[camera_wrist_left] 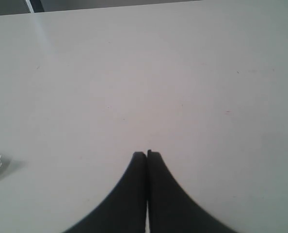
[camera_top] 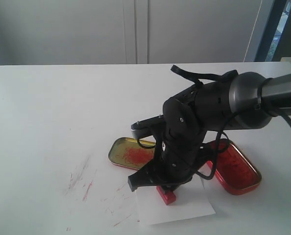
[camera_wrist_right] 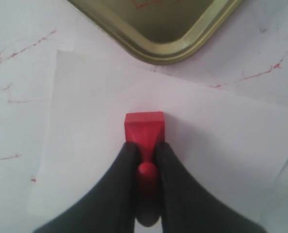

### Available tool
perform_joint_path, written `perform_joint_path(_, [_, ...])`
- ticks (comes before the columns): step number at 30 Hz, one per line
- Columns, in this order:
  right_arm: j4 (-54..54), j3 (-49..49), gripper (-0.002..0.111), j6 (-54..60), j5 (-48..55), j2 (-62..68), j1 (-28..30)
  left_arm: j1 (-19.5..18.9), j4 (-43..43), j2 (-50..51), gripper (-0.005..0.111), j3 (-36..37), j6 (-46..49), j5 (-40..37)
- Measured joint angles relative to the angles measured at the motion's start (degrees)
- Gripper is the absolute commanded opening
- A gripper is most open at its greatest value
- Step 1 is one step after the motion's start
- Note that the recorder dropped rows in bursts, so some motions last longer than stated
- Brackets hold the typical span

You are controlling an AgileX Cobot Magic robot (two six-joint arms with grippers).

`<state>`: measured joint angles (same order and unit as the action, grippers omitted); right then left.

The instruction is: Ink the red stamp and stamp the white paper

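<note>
- Gripping the red stamp by its narrow knob: the right hand has both black fingers clamped on either side of the handle.
- The stamp stands upright directly below the right hand, wide rectangular base down.
- The base sits on the white paper, and no gap shows between them. It lands inside the sheet, closer to the edge nearest the gold tin.
- The paper lies flat on the tabletop, spreading out under and to both sides of the right hand.
- The gold tin is just ahead of the right fingertips, past the paper's far edge. It is open and has red smears inside.
- The red tin is off to the outer side of the right hand, partly hidden behind the arm, with red ink inside. It is apart from the paper.
- Thin red streaks mark the surface around the paper, on the side of the right hand away from the red tin.
- The left hand has its fingers pressed together and holds nothing. Only bare tabletop lies below and ahead of it.
</note>
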<state>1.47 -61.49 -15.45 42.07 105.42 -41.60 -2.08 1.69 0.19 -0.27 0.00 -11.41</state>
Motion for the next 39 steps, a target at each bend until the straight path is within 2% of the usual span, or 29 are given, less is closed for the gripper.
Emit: perform_joint_path(39, [-2.41, 0.68, 0.0, -4.01, -1.05, -6.07, 0.0, 0.0, 0.0, 0.0, 0.0, 0.0, 0.0, 0.0])
